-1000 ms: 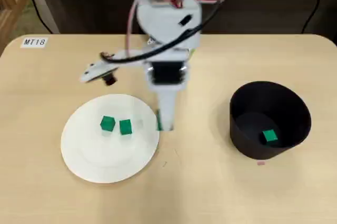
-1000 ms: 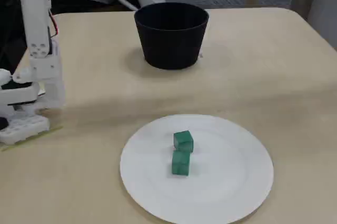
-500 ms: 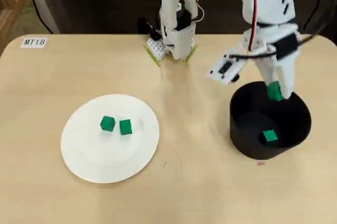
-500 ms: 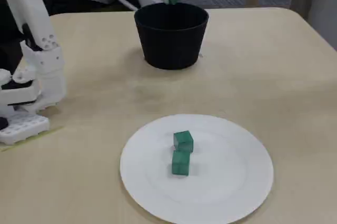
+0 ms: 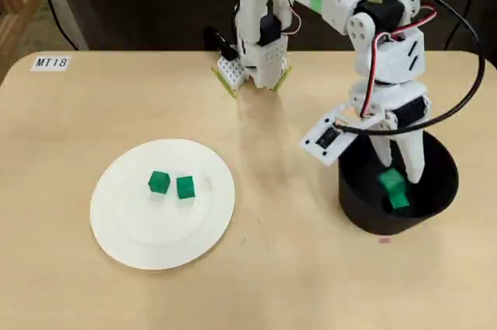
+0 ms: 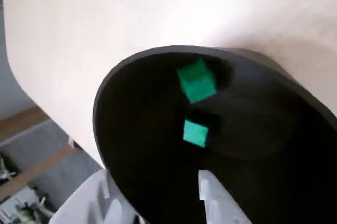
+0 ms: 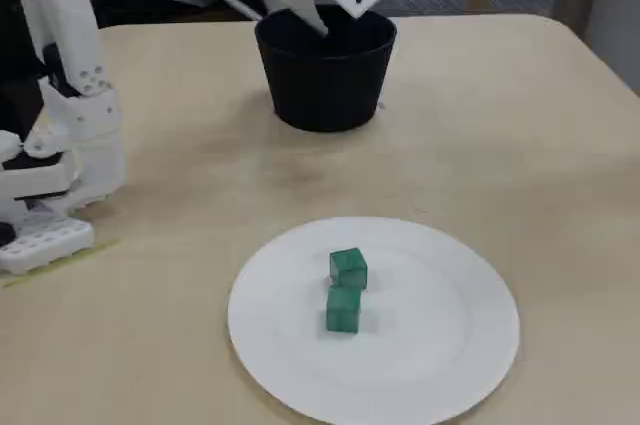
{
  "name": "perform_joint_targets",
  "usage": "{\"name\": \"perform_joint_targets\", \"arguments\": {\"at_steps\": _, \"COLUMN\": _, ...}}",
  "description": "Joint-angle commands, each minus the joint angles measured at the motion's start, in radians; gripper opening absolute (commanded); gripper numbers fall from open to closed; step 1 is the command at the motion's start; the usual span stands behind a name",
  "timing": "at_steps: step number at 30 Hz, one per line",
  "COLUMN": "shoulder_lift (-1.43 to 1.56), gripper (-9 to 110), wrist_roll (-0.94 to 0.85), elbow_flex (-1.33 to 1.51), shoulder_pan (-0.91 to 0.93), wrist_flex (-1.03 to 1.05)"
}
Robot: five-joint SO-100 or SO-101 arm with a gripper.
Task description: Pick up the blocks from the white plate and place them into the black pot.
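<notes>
We take the white plate (image 5: 132,229) as our landmark throughout: it is the widest thing on the table (image 5: 70,112), and well to its right in the overhead view stands the black pot (image 5: 357,213), tall-walled and narrower than the plate. The arm reaches from its base (image 5: 252,70), up and right of the plate in that view, over to the pot, and the gripper (image 5: 400,168) hangs down inside the pot's mouth; in the wrist view we see its two white fingers (image 6: 216,197) parted with nothing between them, so we read the pincer as spread and empty. Two green blocks lie in the pot, far from the plate: one looks higher and tilted (image 6: 197,80), perhaps not yet settled, and the other (image 6: 195,133) lies on the floor. Two more blocks sit on the plate itself, near its middle: in the overhead view one lies slightly left (image 5: 158,182) and its neighbour (image 5: 185,187) just beside it on the right, too close for us to tell whether they touch. We judge these cubes light, rigid and smooth-faced, so they should stand a firm pinch without harm but could skate on the slick plate if nudged. We would take each across two opposite flat faces, fingers straddling it from above, choosing the faces turned away from its neighbour so the second cube is not knocked.
</notes>
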Motion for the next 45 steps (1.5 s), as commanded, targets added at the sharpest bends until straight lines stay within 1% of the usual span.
{"name": "perform_joint_targets", "arguments": {"at_steps": 1, "shoulder_lift": 0.006, "gripper": 25, "wrist_roll": -0.008, "elbow_flex": -0.014, "shoulder_pan": 0.002, "wrist_flex": -0.006}}
{"name": "perform_joint_targets", "arguments": {"at_steps": 2, "shoulder_lift": 0.006, "gripper": 22, "wrist_roll": -0.008, "elbow_flex": -0.015, "shoulder_pan": 0.006, "wrist_flex": -0.003}}
{"name": "perform_joint_targets", "arguments": {"at_steps": 5, "shoulder_lift": 0.031, "gripper": 0, "wrist_roll": 0.012, "elbow_flex": -0.018, "shoulder_pan": 0.055, "wrist_flex": 0.041}}
{"name": "perform_joint_targets", "arguments": {"at_steps": 6, "shoulder_lift": 0.044, "gripper": -2, "wrist_roll": 0.014, "elbow_flex": -0.018, "shoulder_pan": 0.084, "wrist_flex": 0.071}}
{"name": "perform_joint_targets", "arguments": {"at_steps": 10, "shoulder_lift": 0.121, "gripper": -2, "wrist_roll": -0.034, "elbow_flex": -0.018, "shoulder_pan": 0.264, "wrist_flex": 0.167}}
{"name": "perform_joint_targets", "arguments": {"at_steps": 15, "shoulder_lift": 0.173, "gripper": -2, "wrist_roll": -0.143, "elbow_flex": -0.006, "shoulder_pan": 0.598, "wrist_flex": 0.244}}
{"name": "perform_joint_targets", "arguments": {"at_steps": 21, "shoulder_lift": 0.160, "gripper": -2, "wrist_roll": -0.310, "elbow_flex": 0.011, "shoulder_pan": 0.954, "wrist_flex": 0.242}}
{"name": "perform_joint_targets", "arguments": {"at_steps": 25, "shoulder_lift": 0.115, "gripper": -2, "wrist_roll": -0.400, "elbow_flex": 0.026, "shoulder_pan": 1.106, "wrist_flex": 0.245}}
{"name": "perform_joint_targets", "arguments": {"at_steps": 32, "shoulder_lift": 0.127, "gripper": -2, "wrist_roll": -0.440, "elbow_flex": 0.098, "shoulder_pan": 1.223, "wrist_flex": 0.250}}
{"name": "perform_joint_targets", "arguments": {"at_steps": 37, "shoulder_lift": 0.299, "gripper": -2, "wrist_roll": -0.396, "elbow_flex": 0.337, "shoulder_pan": 1.276, "wrist_flex": 0.115}}
{"name": "perform_joint_targets", "arguments": {"at_steps": 39, "shoulder_lift": 0.333, "gripper": -2, "wrist_roll": -0.387, "elbow_flex": 0.394, "shoulder_pan": 1.273, "wrist_flex": 0.075}}
{"name": "perform_joint_targets", "arguments": {"at_steps": 45, "shoulder_lift": 0.219, "gripper": -2, "wrist_roll": -0.422, "elbow_flex": 0.377, "shoulder_pan": 1.193, "wrist_flex": 0.054}}
